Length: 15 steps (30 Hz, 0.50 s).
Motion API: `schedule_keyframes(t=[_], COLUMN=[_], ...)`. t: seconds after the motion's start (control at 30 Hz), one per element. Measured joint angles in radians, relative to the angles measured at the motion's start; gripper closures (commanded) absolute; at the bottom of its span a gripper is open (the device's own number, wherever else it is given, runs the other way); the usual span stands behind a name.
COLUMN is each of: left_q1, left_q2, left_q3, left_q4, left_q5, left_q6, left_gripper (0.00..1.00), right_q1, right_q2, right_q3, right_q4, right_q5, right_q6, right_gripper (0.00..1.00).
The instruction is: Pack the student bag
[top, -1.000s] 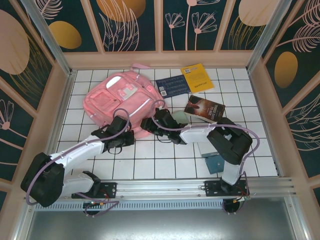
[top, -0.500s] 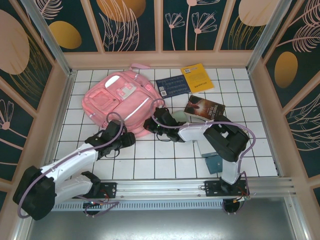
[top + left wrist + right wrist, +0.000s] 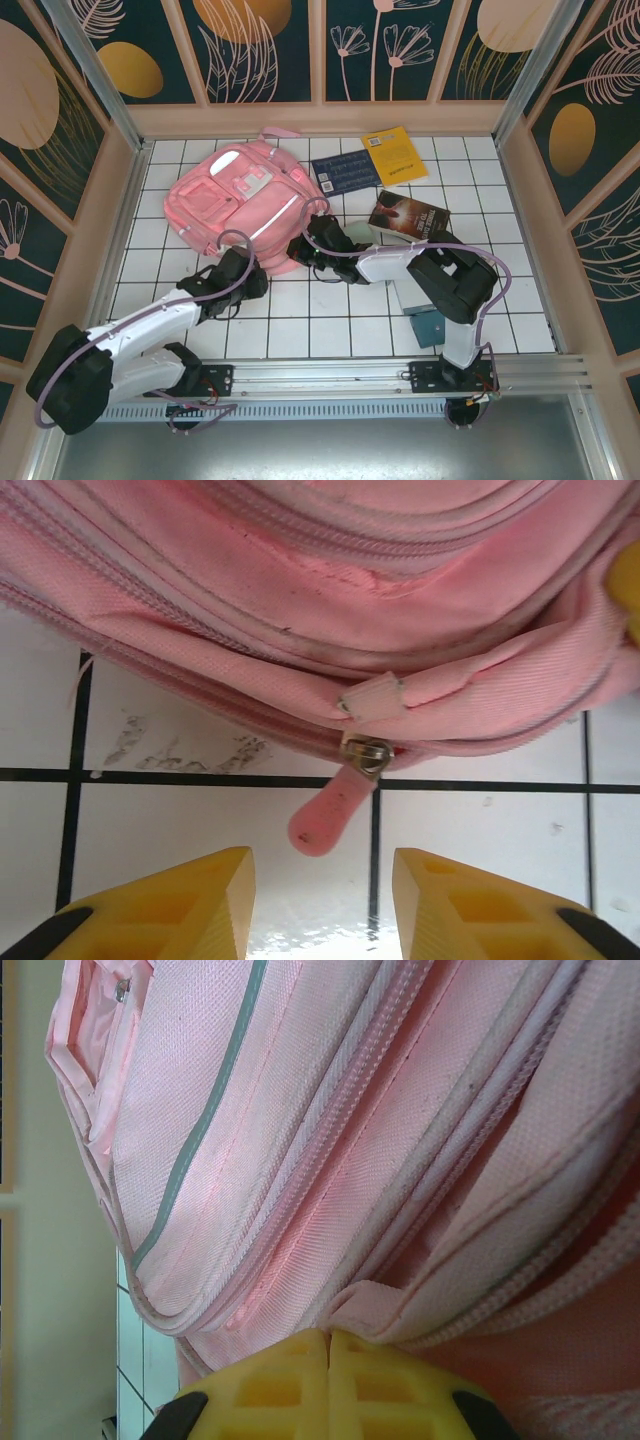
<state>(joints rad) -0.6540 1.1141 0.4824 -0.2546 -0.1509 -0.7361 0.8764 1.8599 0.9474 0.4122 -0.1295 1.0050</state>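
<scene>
The left gripper (image 3: pixel 322 868) stands open below the soft pink woven-fabric backpack (image 3: pixel 300 590) and its rounded rubbery zip pull (image 3: pixel 322 823). The right gripper (image 3: pixel 328 1355) is closed against the cloth, and any pinch is hidden.

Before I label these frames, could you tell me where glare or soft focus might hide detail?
Left wrist: the zipper pull is fairly sharp; the yellow fingers are soft, and glare whitens the tile between them. Right wrist: the backpack weave is crisp, the closed fingers blurred. Top external: even light, soft shadows.
</scene>
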Motion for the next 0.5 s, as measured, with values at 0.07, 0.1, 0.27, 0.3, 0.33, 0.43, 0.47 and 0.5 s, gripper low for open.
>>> schedule_keyframes(t=[0.07,0.1,0.27,0.3,0.33,0.43,0.47,0.5], left_q1=[-0.011,-0.016,-0.029,-0.032,-0.035,-0.043,-0.045,-0.047], left_q2=[0.025,0.038,0.098,0.109,0.126,0.160,0.171,0.180], left_q3=[0.000,0.000,0.009,0.015,0.024,0.048,0.056,0.064], left_q4=[0.003,0.004,0.016,0.016,0.017,0.019,0.020,0.020], left_q5=[-0.026,-0.039,-0.072,-0.078,-0.085,-0.101,-0.109,-0.115], left_q6=[0.011,0.016,0.041,0.045,0.049,0.060,0.063,0.066], left_gripper=[0.60,0.60,0.61,0.61,0.61,0.63,0.64,0.66], right_q1=[0.000,0.000,0.000,0.000,0.000,0.000,0.000,0.000], right_q2=[0.000,0.000,0.000,0.000,0.000,0.000,0.000,0.000], right_q3=[0.000,0.000,0.000,0.000,0.000,0.000,0.000,0.000], right_q4=[0.000,0.000,0.000,0.000,0.000,0.000,0.000,0.000], right_q5=[0.000,0.000,-0.003,-0.003,-0.003,-0.003,-0.003,-0.003], right_q6=[-0.001,-0.001,-0.001,-0.001,-0.001,-0.001,-0.001,-0.001], right_gripper=[1.00,1.00,1.00,1.00,1.00,1.00,1.00,1.00])
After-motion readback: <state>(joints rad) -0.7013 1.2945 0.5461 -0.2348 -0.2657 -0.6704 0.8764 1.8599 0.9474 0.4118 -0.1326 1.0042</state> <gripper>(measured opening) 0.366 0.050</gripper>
